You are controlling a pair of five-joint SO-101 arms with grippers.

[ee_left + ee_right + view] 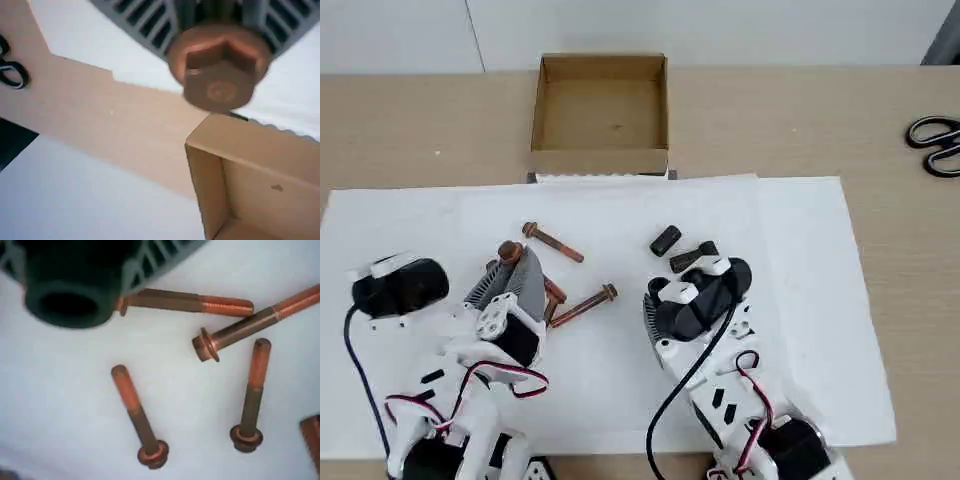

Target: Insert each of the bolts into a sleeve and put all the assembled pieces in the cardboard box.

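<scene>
Left gripper (pixel 510 268): at the left of the white paper (pixel 800 300), clamped on the held bolt.
Held bolt (pixel 218 75): copper-coloured, gripped by its shank between the grey fingers (pixel 135 17) — the hex head sticks out past them.
Loose bolts (pixel 552 242): lying flat on the paper just right of the left gripper; one is angled near its tip, another (pixel 585 303) lies lower, and a third (pixel 555 292) is partly under the gripper.
Cardboard box (pixel 600 160): open, at the far edge of the paper, with no pieces inside.
Right gripper (pixel 652 298): right of the bolts, clamped on the held sleeve.
Held sleeve (pixel 67 302): black — its open bore faces the wrist camera.
Loose sleeves (pixel 665 240): three, black, on the paper just beyond the right gripper.
Scissors (pixel 935 145): on the bare table, far right.
</scene>
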